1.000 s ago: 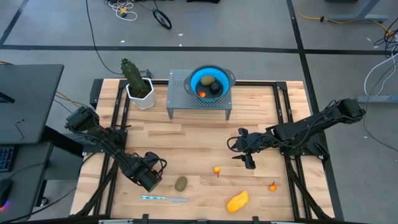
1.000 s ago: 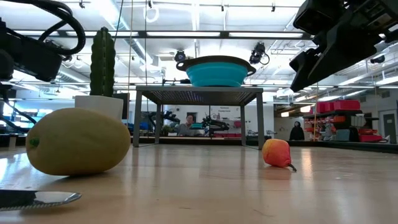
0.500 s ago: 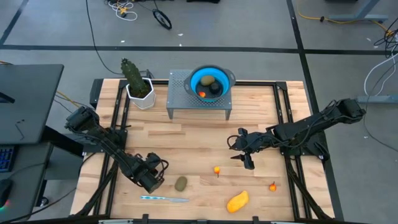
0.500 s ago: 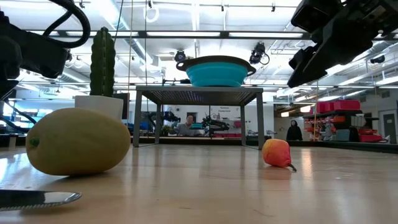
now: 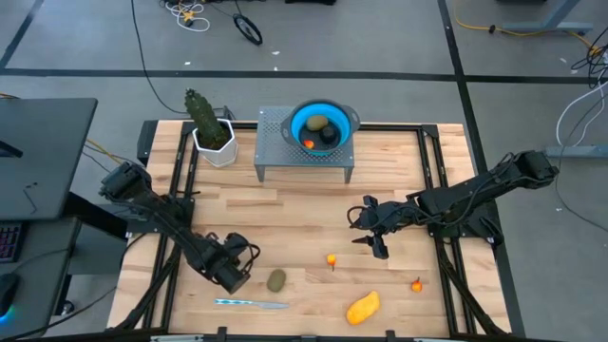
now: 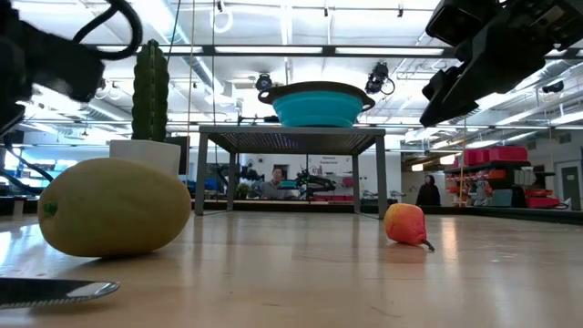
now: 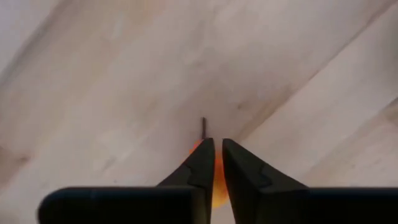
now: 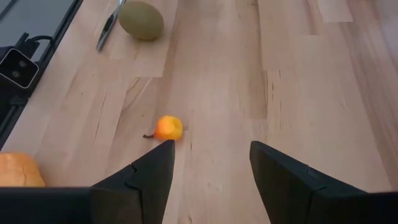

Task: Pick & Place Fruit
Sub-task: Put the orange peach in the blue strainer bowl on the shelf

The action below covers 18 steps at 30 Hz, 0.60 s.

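Note:
In the left wrist view, my left gripper (image 7: 217,144) is nearly shut just above a small orange-red fruit bit (image 7: 217,177). It stands low over the table's near left (image 5: 234,270), where the bit is hidden under it. Beside it lie an olive-green oval (image 5: 276,279) and a knife (image 5: 252,304). My right gripper (image 5: 378,245) hangs open above mid-table, holding nothing. Below it lies another orange-red bit (image 8: 168,127). A third bit (image 5: 416,284) and the yellow-orange oblong (image 5: 362,307) lie near the front edge. The orange-red bit (image 7: 217,183) lies beyond my left gripper's two fingers, which come at it from above, pointing down at the table. The bit's thin stem (image 7: 203,126) sticks out past the fingertips.
At the back, a blue bowl (image 5: 323,126) stands on a grey metal stand (image 5: 275,152). It holds an olive-green oval, a near-black ball and an orange bit. A cactus in a white pot (image 5: 209,128) stands at the back left. Bare wood lies between the arms.
In the low view my left arm has gone up a little. The fruit on the table and my right gripper have stayed where they were.

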{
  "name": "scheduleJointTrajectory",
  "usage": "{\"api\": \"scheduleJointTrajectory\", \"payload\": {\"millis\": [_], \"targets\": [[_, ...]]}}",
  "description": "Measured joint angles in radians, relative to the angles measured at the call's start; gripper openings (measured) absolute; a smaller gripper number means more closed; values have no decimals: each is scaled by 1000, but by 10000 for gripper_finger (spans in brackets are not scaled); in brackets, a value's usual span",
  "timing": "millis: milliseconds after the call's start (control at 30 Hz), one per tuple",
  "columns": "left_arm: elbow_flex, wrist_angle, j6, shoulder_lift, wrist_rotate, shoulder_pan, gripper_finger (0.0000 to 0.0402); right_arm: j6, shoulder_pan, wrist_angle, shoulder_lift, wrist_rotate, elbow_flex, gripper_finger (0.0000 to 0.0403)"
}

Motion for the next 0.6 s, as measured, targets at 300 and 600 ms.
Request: {"api": "scheduleJointTrajectory", "payload": {"millis": [300,600], "targets": [[105,-112,35,0,-5,12,128,-2,0,-1,0,-1,0,220],[104,-149,-77,0,12,-29,242,-26,0,-17,0,-1,0,220]]}}
